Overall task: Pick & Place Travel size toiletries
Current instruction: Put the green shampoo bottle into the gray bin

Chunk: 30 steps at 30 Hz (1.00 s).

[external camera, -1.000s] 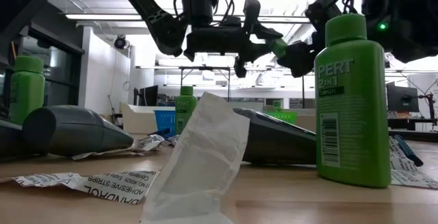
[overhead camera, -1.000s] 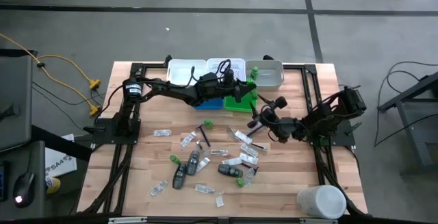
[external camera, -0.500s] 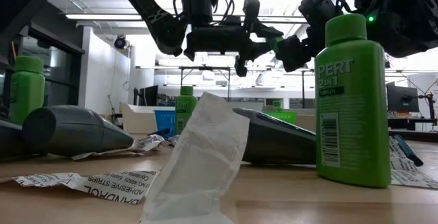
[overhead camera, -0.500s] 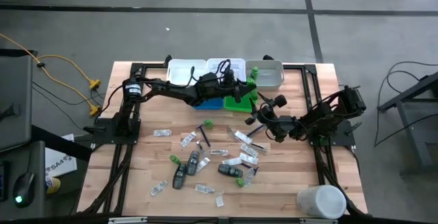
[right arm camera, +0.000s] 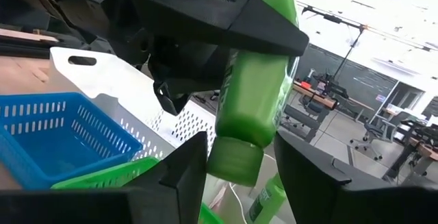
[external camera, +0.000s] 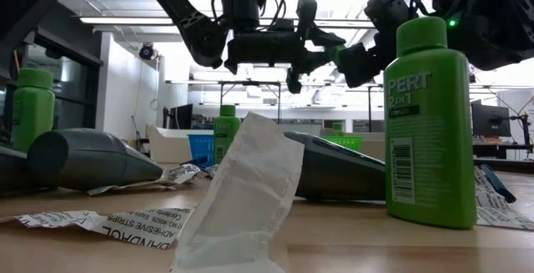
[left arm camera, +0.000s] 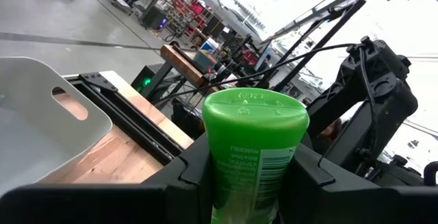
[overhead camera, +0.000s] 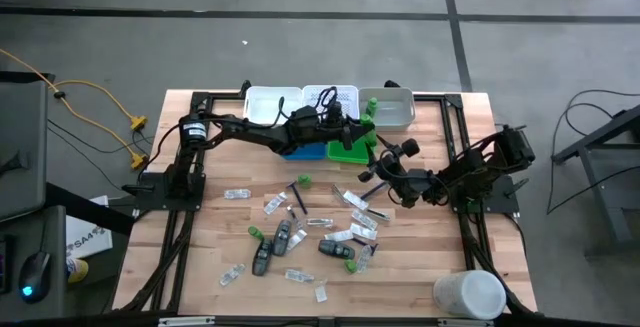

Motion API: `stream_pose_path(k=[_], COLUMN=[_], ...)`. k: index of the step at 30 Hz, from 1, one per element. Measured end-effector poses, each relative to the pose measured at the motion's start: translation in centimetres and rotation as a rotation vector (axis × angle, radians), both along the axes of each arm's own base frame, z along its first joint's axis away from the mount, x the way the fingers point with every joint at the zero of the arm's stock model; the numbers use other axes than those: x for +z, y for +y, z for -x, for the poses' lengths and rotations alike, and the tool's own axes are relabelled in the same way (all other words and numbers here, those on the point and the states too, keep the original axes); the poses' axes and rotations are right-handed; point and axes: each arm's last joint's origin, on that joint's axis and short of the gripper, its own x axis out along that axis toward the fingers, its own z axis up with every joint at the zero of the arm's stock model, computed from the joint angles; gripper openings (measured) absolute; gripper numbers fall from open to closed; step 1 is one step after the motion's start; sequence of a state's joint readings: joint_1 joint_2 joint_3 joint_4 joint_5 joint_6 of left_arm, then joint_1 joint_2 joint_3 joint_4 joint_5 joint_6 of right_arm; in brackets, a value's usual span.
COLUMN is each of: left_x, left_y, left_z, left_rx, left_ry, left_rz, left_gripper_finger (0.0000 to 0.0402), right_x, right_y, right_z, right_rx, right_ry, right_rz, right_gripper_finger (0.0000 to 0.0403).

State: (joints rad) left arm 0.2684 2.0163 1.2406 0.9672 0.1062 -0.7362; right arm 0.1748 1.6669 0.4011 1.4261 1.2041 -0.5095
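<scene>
My left gripper (overhead camera: 355, 125) hangs over the green tray (overhead camera: 350, 151) at the back of the table, shut on a small green bottle (left arm camera: 253, 148). The bottle's cap (right arm camera: 236, 161) points toward my right arm. My right gripper (overhead camera: 380, 163) faces it from the table's right. Its fingers (right arm camera: 183, 176) stand on either side of the cap, with narrow gaps showing. Many more toiletries (overhead camera: 300, 229) lie scattered on the wood in front: green bottles, dark grey pieces, clear packets. My left gripper pinches the green bottle's body (left arm camera: 250, 183) between its two fingers (left arm camera: 188, 179), which lie across the bottle. The cap end sticks out to the side of the fingers. It comes roughly level from the table's left, and the bottle is lifted clear above the trays. My right gripper's fingers flank the cap; whether they touch it I cannot tell.
White trays (overhead camera: 272, 104) line the far edge, one with a green bottle (overhead camera: 372, 104) in it. A blue tray (overhead camera: 303, 151) sits beside the green one. A large white container (overhead camera: 468, 294) lies at the near right corner. In the low view a green bottle (external camera: 430, 123) stands up close.
My right gripper has swung slightly toward the cap of the bottle held by my left gripper, and is still moving. The left gripper and the bottle have stayed in place.
</scene>
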Motion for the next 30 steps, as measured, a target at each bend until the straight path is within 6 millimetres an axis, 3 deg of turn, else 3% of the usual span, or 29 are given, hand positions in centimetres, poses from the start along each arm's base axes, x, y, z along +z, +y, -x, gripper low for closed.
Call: stream_pose_path(k=[7, 14, 22, 30], left_x=[0.1, 0.1, 0.1, 0.5], left_y=[0.5, 0.8, 0.9, 3.4], left_z=[0.1, 0.2, 0.3, 1.2], left_rx=[-0.013, -0.013, -0.012, -0.042], left_ry=[-0.001, -0.002, -0.002, -0.049], left_rz=[-0.011, -0.006, -0.006, 0.020], left_gripper_finger=[0.0109, 0.0109, 0.0109, 0.0109], right_x=[-1.4, -3.0, -2.8, -2.1], right_y=[1.3, 1.2, 1.4, 1.4], right_z=[1.4, 3.2, 3.0, 2.8], right_rx=[0.037, 0.057, 0.165, 0.236], right_ry=[0.036, 0.024, 0.033, 0.106], right_rz=[-0.015, -0.055, -0.036, 0.059], right_gripper_finger=[0.0161, 0.0140, 0.0079, 0.0011])
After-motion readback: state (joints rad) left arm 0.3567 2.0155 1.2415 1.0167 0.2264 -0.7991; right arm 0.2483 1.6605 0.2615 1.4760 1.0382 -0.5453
